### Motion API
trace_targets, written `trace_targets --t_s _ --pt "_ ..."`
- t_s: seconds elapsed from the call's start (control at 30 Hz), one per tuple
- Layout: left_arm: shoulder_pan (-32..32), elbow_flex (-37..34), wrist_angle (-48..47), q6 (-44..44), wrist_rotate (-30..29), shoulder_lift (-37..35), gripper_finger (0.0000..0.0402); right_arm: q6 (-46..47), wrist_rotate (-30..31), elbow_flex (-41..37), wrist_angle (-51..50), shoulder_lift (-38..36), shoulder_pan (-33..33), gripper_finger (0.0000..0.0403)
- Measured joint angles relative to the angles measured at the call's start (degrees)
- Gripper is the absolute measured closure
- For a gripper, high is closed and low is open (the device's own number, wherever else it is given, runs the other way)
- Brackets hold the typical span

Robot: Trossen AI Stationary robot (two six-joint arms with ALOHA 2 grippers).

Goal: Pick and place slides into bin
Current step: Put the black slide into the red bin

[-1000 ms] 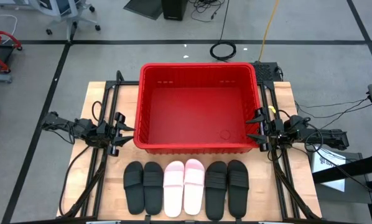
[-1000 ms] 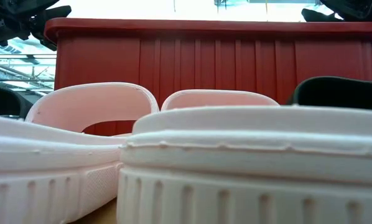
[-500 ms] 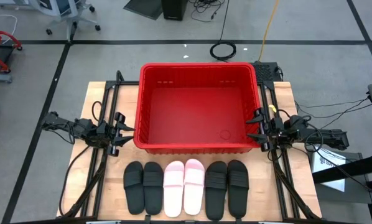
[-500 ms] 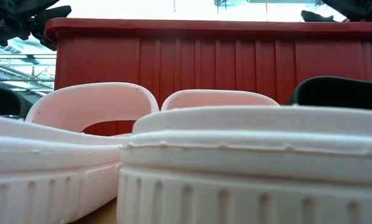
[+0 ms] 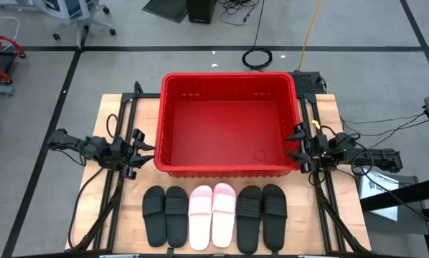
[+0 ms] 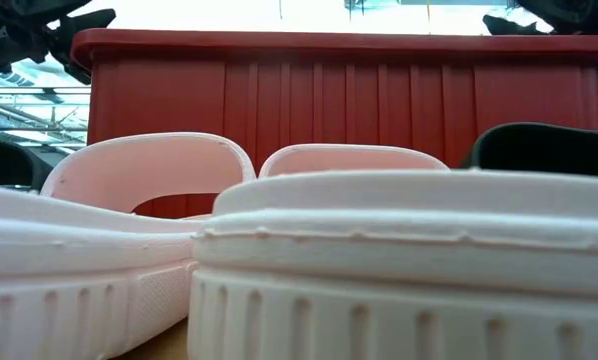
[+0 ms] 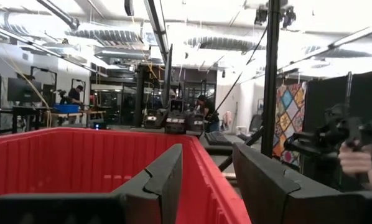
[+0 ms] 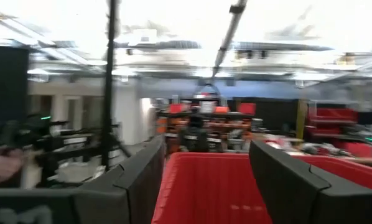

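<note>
The red bin [image 5: 222, 170] stands in the middle of the table. In front of it, along the near edge, several slides lie flat on their soles in a row. They are a black pair [image 5: 165, 215], a pink pair [image 5: 212, 213] and another black pair [image 5: 261, 215]. The low view is filled by the pink slides [image 6: 379, 260], with the bin's wall [image 6: 339, 95] behind them. My left gripper [image 5: 146, 152] [image 7: 206, 155] hovers open beside the bin's left near corner. My right gripper [image 5: 295, 143] [image 8: 206, 149] hovers open at the bin's right wall. Both point across the bin and hold nothing.
Black frame rails [image 5: 118, 201] run along the table's left and right sides, under the arms. A sheet of paper [image 5: 376, 188] lies at the right edge. Cables [image 5: 257, 57] lie on the floor beyond the table. People stand far off in the room [image 7: 204, 109].
</note>
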Motion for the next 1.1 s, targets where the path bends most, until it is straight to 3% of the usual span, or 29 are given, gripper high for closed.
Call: trace_targets --t_s 0.13,0.37,0.7,0.93,1.1 --pt "0.0 0.0 3.7 -1.1 0.0 0.0 0.0254 2.9 4.4 0.0 -0.4 0.0 0.0 0.0180" --pt "0.0 0.0 11.7 -5.3 0.0 0.0 0.0254 12.0 3.5 0.0 5.2 0.0 0.0 0.0182" --pt "0.0 0.0 22.7 -1.6 -2.0 0.0 0.0254 20.0 -9.5 0.0 20.6 0.0 0.0 0.0185" --pt "0.0 0.0 27.1 -0.9 -1.9 0.0 0.0254 20.9 -11.8 1.0 26.2 0.2 0.0 0.0186" --pt "0.0 0.0 29.6 -0.7 -1.6 0.0 0.0254 21.3 -15.4 5.0 28.2 5.6 1.5 0.0186"
